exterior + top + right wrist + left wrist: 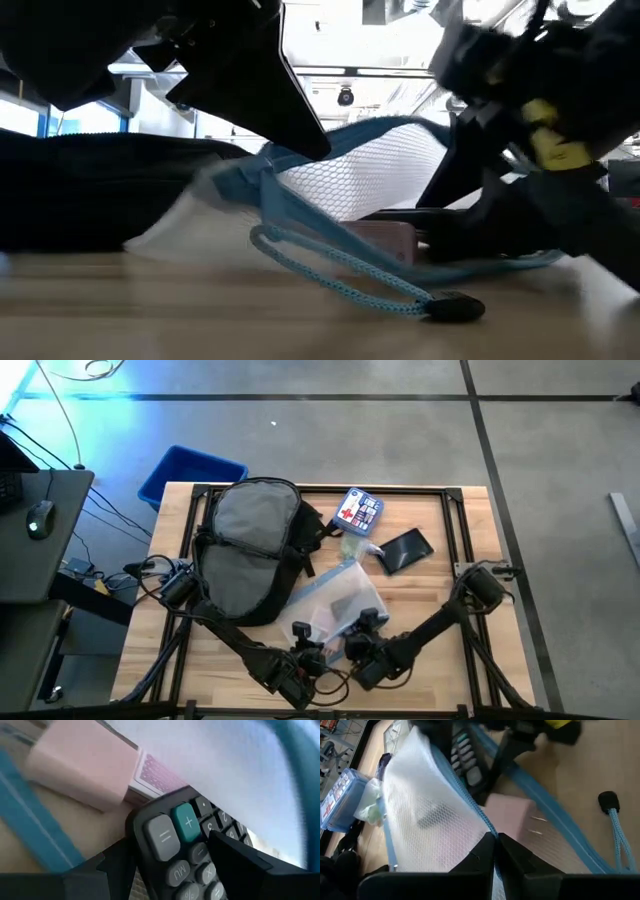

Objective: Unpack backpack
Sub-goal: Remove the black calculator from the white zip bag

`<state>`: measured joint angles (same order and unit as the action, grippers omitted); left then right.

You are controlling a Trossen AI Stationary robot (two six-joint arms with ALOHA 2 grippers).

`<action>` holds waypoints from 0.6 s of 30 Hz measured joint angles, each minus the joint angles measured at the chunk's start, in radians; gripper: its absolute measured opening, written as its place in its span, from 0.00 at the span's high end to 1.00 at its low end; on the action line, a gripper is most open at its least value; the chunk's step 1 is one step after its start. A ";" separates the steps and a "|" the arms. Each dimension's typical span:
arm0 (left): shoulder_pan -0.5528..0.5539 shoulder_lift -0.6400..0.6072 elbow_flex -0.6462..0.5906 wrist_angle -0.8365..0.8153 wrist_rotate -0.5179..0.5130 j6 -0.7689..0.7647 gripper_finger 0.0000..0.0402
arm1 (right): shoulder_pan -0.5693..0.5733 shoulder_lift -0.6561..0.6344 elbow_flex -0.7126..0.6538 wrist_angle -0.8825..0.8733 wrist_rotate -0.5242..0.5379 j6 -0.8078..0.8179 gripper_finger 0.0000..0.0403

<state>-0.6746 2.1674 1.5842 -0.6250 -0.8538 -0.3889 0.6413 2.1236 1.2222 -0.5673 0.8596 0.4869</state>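
Grey concrete floor (400, 440) with dark seam lines. Blue bin (190, 472) beside wooden counter (455, 660). Dark side desk (30, 540) carrying mouse (39, 517). Bright ceiling lighting (390, 30) behind.

- Backpack (250, 545): 1, black/grey.
- Mesh zip pouch (335, 600): 1, clear w/ blue trim.
- Calculator (187, 852): 1, dark, inside pouch.
- Pink block (82, 762): 1.
- Blue-lidded box (359, 510): 1.
- Flat black item (404, 550): 1.
- Blue bin (190, 472): 1, on floor.
- Tools: 2, left tool (496, 851), right tool (172, 862).
- Surface (420, 680): 1.
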 joint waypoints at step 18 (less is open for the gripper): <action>-0.003 0.000 0.000 0.002 0.006 -0.003 1.00 | -0.010 0.014 0.118 -0.414 0.127 0.330 0.92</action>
<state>-0.6777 2.1677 1.5841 -0.6228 -0.8474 -0.3916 0.6317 2.1372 1.3397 -0.9810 0.9866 0.8171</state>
